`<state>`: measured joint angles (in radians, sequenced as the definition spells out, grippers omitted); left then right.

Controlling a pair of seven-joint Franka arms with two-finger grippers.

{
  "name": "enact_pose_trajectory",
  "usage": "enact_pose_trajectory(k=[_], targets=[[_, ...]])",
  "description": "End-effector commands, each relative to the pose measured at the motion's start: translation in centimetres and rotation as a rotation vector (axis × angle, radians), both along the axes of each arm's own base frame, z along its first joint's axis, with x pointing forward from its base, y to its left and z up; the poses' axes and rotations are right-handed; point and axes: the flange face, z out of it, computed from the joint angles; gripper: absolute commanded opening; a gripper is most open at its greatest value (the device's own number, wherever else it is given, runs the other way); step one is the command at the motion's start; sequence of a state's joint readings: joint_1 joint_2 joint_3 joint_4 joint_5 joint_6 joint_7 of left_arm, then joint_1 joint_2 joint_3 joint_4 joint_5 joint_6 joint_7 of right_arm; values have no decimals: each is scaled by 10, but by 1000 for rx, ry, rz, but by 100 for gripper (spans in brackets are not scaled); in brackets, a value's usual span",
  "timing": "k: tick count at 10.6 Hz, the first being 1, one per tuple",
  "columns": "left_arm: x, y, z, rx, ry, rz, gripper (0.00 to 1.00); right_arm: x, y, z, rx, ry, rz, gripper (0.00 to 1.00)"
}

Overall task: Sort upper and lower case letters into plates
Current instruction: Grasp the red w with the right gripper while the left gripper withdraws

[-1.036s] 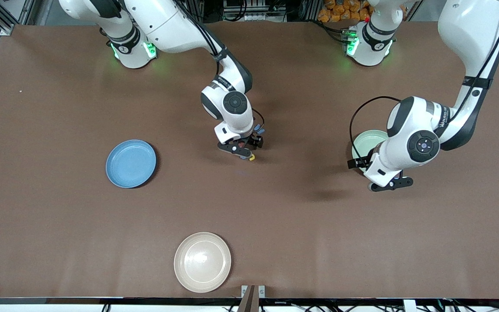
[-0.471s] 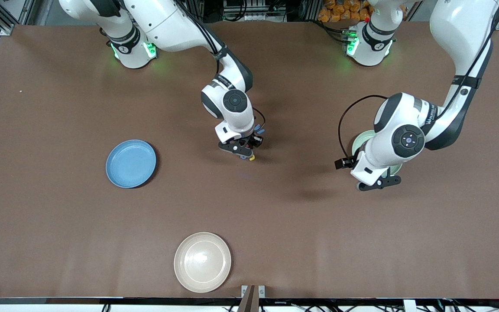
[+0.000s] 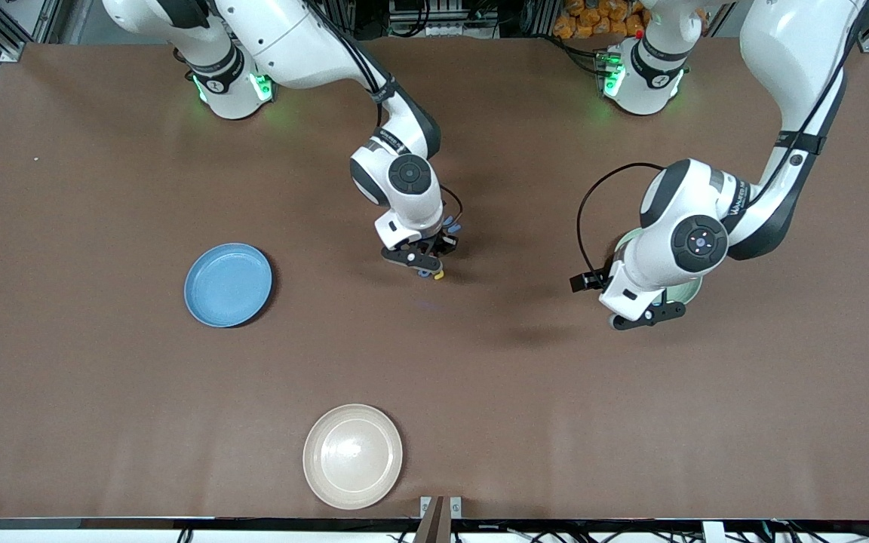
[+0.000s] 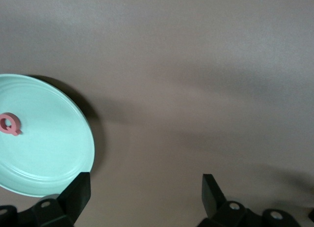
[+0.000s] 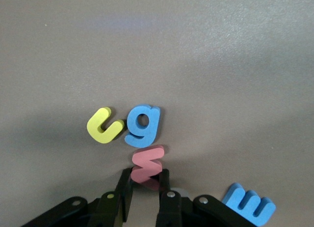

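While my right end effector (image 5: 145,185) pinches the pink letter (image 5: 147,164) beside the blue g (image 5: 143,125), I must lift it toward a plate; left end effector (image 4: 144,197) hangs spread by the mint plate (image 4: 73,153).

We see the pale mint green plate (image 3: 695,289) mostly covered by the left arm, the flat blue foam letter (image 5: 250,203) cut off at the right wrist view's edge, and the letters under the right gripper (image 3: 425,267) perhaps too small to read.

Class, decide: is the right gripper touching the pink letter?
Touching. The right wrist view shows the right gripper with its fingers closed against both sides of the pink letter.
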<state>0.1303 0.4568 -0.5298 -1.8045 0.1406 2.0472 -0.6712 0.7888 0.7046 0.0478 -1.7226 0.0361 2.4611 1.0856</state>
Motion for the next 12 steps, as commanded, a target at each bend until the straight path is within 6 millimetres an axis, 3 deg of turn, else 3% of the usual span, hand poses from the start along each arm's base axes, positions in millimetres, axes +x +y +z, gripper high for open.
enact_pose_trajectory(k=[1, 3, 6, 8, 9, 12], targets=[[0, -14, 2, -25, 20, 40, 100, 1, 2, 14, 17, -7, 6, 0], [-6, -32, 0, -36, 23, 28, 100, 13, -7, 40, 40, 12, -51, 0], [-12, -50, -5, -40, 19, 19, 100, 41, -46, 85, 22, 57, -91, 0], [-21, -75, -5, -48, 2, 19, 100, 67, -104, 111, 17, 182, -106, 0], [-25, -86, -11, -49, 2, 28, 100, 85, -143, 113, 9, 221, -118, 0], [-44, -130, -14, -69, -35, -19, 100, 106, -275, 99, 12, 297, -99, 0]])
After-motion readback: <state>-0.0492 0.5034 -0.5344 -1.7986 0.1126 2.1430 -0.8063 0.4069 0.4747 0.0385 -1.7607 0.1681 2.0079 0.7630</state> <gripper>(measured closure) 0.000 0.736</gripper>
